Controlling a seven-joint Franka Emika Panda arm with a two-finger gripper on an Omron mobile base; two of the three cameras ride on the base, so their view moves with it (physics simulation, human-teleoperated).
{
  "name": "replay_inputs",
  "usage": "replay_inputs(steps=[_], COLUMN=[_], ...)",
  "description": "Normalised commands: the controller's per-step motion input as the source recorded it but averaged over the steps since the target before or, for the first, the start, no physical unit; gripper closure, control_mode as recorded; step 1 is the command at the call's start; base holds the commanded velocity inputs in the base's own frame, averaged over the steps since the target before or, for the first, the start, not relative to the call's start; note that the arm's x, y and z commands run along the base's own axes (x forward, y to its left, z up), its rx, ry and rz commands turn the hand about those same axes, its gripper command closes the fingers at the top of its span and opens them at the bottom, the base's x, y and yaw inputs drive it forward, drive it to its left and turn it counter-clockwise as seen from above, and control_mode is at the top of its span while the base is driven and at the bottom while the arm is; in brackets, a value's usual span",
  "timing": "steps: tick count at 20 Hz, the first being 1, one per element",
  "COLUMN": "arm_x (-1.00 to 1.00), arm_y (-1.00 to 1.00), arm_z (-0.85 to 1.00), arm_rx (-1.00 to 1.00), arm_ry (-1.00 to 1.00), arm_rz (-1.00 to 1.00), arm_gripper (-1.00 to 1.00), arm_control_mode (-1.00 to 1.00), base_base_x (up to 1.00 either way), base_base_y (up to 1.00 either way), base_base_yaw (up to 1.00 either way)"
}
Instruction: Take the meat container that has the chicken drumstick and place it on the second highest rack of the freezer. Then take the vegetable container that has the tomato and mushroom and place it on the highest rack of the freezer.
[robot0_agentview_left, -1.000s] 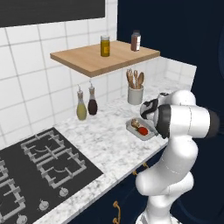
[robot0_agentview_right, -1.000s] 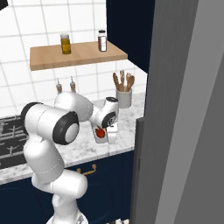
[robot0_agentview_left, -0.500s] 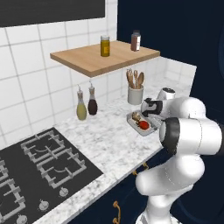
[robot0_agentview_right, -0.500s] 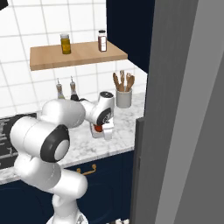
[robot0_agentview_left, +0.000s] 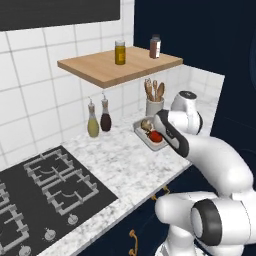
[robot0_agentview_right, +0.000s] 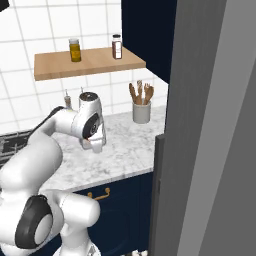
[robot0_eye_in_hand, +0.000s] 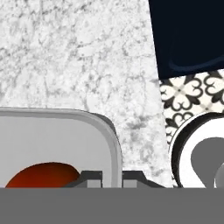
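The vegetable container (robot0_agentview_left: 150, 136) with the tomato (robot0_agentview_left: 155, 136) and mushroom (robot0_agentview_left: 146, 125) is held up above the counter, and the gripper (robot0_eye_in_hand: 111, 177) has clamped its rim and lifted it, so carrying it to the freezer (robot0_agentview_right: 210, 125) likely follows.

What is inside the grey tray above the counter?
A red tomato and a tan mushroom lie in the tray. The arm covers its near end.

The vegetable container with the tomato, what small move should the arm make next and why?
Probably draw back from the counter, toward the freezer. In the hand view the gripper looks shut on the rim of the vegetable container, with the tomato inside and the tray held above the marble counter.
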Motion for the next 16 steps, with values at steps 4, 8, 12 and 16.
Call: replay_inputs(steps=[4, 8, 12, 16], arm_x=[-1.00, 0.00, 0.00, 0.00], arm_y=[1.00, 0.00, 0.00, 0.00], arm_z=[0.61, 0.00, 0.00, 0.00], arm_rx=[0.02, 0.00, 0.00, 0.00], arm_ry=[0.17, 0.00, 0.00, 0.00], arm_rz=[0.00, 0.00, 0.00, 0.00], arm_gripper=[1.00, 1.00, 1.00, 1.00], arm_control_mode=[-1.00, 1.00, 1.00, 1.00], base_base_x=[0.00, -1.00, -1.00, -0.95], base_base_y=[0.00, 1.00, 0.82, 0.34], base_base_yaw=[0.00, -0.05, -0.41, -0.80])
